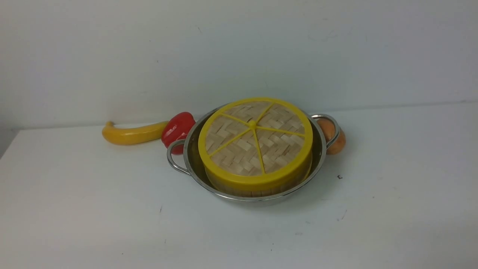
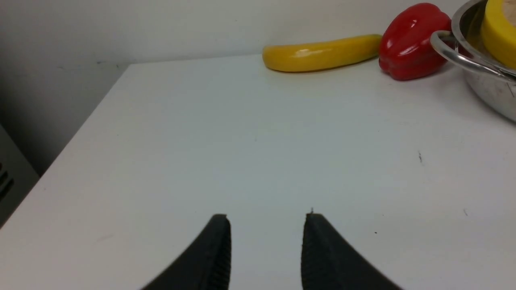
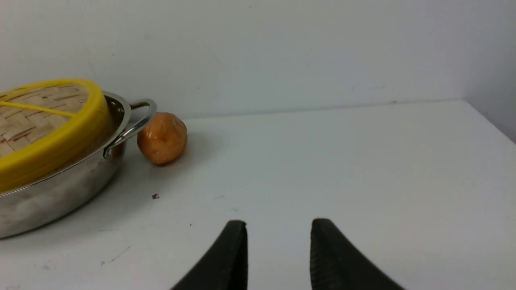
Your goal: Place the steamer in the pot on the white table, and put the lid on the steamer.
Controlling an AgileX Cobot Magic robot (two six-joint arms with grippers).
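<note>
The shiny steel pot stands on the white table near the back wall. Inside it sits the bamboo steamer, of which only the side wall shows. The woven lid with yellow rim and spokes rests on top of the steamer. Neither arm appears in the front view. My left gripper hovers open over bare table, well short of the pot. My right gripper is open too, with nothing between its fingers, off to the side of the pot and lid.
A yellow banana and a red pepper lie by the pot's left handle. An orange fruit sits against the right handle. The wall runs close behind them. The table's left edge and right edge show in the wrist views.
</note>
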